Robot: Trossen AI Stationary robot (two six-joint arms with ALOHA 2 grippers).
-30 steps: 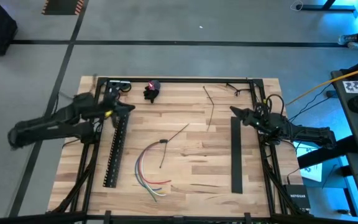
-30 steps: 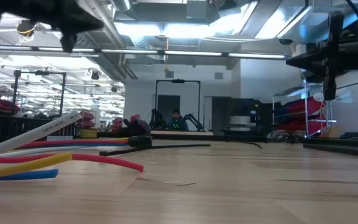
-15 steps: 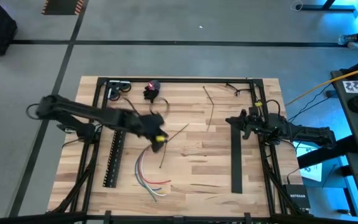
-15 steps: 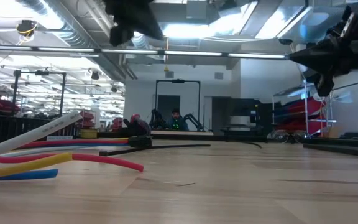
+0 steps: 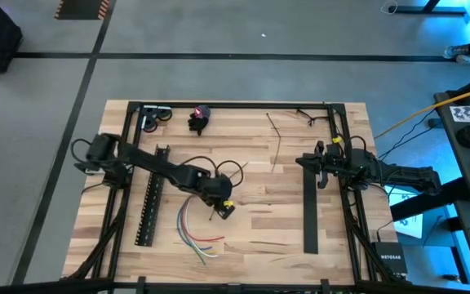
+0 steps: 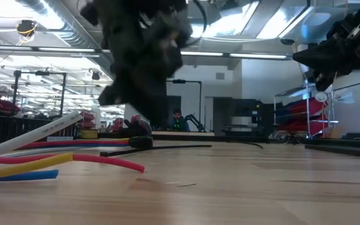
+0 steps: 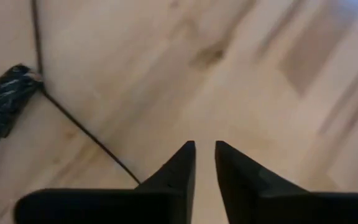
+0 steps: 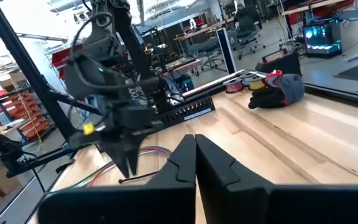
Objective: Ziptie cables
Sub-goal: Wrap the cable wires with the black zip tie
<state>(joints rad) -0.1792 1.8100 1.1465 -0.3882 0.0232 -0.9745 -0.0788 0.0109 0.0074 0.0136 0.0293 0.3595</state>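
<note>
Near the bench's middle, your left gripper (image 5: 225, 207) hovers over a zip tie (image 7: 82, 130), fingers slightly apart. The cables (image 5: 192, 224) lie just beside it. Next, lower and grip the tie. Your right gripper (image 5: 317, 161) waits, fingers together, by the right edge.

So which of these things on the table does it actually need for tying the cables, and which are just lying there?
For the job:
- cables
- zip-tie strip
- left gripper, over the cables' black end

Just lying about:
- slotted bar
- flat black bar
- red-and-black glove
</note>
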